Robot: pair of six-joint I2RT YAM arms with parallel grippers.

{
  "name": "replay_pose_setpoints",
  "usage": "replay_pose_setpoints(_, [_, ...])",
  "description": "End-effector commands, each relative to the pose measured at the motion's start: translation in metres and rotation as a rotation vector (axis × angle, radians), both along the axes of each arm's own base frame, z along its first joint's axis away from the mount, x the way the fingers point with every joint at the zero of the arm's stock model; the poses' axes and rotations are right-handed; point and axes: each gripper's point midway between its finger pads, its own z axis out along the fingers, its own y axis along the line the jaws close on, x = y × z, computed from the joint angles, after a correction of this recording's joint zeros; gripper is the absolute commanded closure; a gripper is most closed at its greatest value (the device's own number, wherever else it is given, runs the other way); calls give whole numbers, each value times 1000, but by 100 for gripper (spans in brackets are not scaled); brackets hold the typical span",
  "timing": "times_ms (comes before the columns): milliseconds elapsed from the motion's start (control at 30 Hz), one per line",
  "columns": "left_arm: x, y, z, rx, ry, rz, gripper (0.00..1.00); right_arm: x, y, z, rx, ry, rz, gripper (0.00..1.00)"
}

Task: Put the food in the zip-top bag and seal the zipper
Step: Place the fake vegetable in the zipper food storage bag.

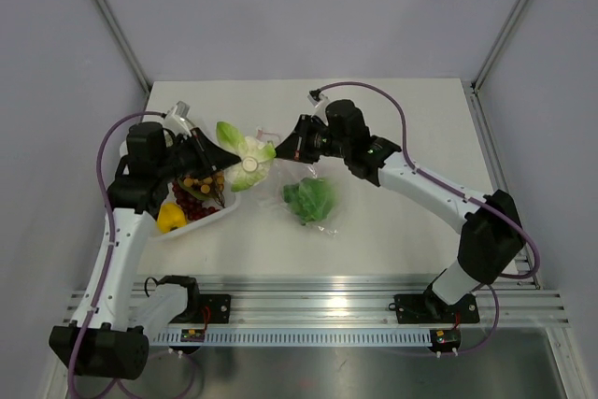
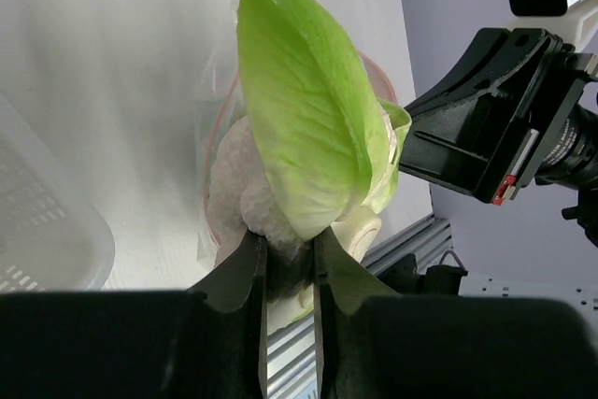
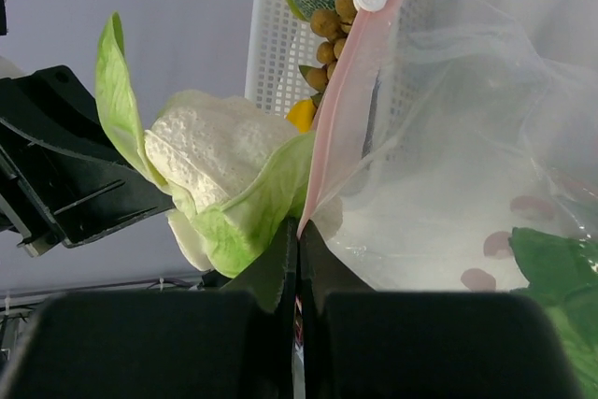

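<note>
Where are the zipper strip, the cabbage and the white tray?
zipper strip [image 3: 341,109], right wrist view, pink band's middle.
cabbage [image 2: 308,119], left wrist view, big green leaf.
white tray [image 2: 47,221], left wrist view, corner wall.

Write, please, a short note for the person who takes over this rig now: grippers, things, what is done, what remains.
Left gripper: shut on the pale vegetable, held beside the mouth of the bag, not inside.
Right gripper: shut on the zipper strip, holding the bag mouth up.
Done: green lettuce appears inside the bag.
Left to do: put the pale vegetable in; tan balls, grapes and yellow piece lie in the white tray; then seal.
</note>
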Motion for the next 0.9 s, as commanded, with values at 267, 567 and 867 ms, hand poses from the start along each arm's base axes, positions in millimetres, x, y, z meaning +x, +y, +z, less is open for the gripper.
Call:
replay_pose_setpoints(267, [15,19,32,-220,77,358,100,-16,29,68,194,-102,61,100])
replay_pose_setpoints(567, [12,32,37,-120,107,416,100,-13,25,64,187,-101,27,100])
replay_pose_setpoints(867, [13,31,29,-122,133,429,100,-14,27,65,198,-105,30,100])
